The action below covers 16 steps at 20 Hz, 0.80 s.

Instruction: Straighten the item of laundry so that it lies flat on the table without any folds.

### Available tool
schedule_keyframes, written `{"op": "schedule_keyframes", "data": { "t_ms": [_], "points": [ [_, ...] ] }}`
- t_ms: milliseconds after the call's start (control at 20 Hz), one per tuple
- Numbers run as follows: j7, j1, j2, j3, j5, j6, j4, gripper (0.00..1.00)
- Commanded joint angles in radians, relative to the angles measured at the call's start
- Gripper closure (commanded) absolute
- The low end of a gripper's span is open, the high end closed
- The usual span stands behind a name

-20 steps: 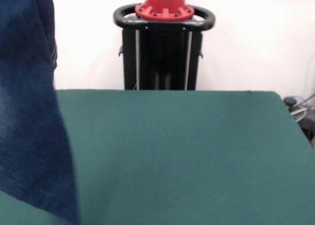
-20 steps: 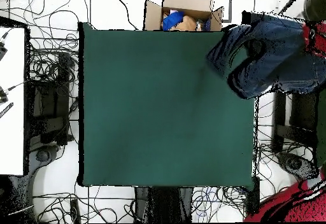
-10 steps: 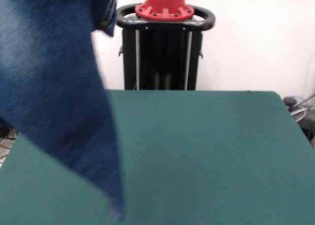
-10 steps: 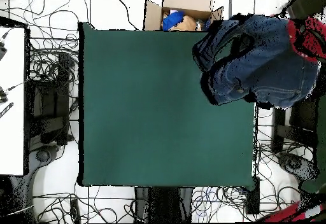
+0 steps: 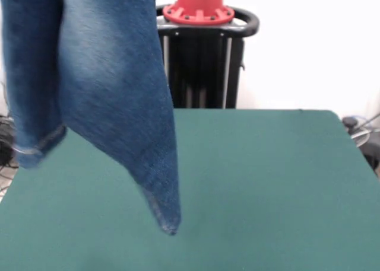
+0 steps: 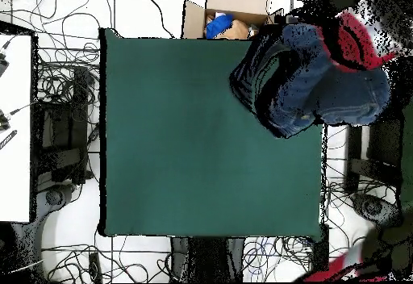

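Jeans hang in the air in the front view, long axis near vertical, legs pointing down. One hemmed leg end tapers to a point low over the counter; whether it touches the cloth cannot be told. A second hemmed leg end hangs higher, at the counter's left edge in that view. Upper part of the garment runs out of the top of the picture. Denim is medium blue with faded patches.

Overhead view: jeans bunched over one far corner of the counter, partly overhanging its side edge. Something red lies against the garment's outer side. Cardboard box sits just beyond the far edge.

Claw: neither view shows it clearly, so its opening cannot be told. Robot pedestal stands behind the far edge.
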Motion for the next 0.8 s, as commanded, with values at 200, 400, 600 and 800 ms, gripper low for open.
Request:
{"op": "schedule_keyframes", "data": {
  "t_ms": [200,400,600,800],
  "points": [
    [0.413,0.133,0.103,0.220,-0.264,0.064,-0.073,1.00],
    [0.396,0.155,0.132,0.390,-0.466,0.052,-0.106,1.00],
    [0.352,0.150,0.146,0.585,-0.710,0.103,-0.128,1.00],
    [0.293,0.134,0.138,0.741,-0.922,0.142,-0.135,1.00]
  ]
}}
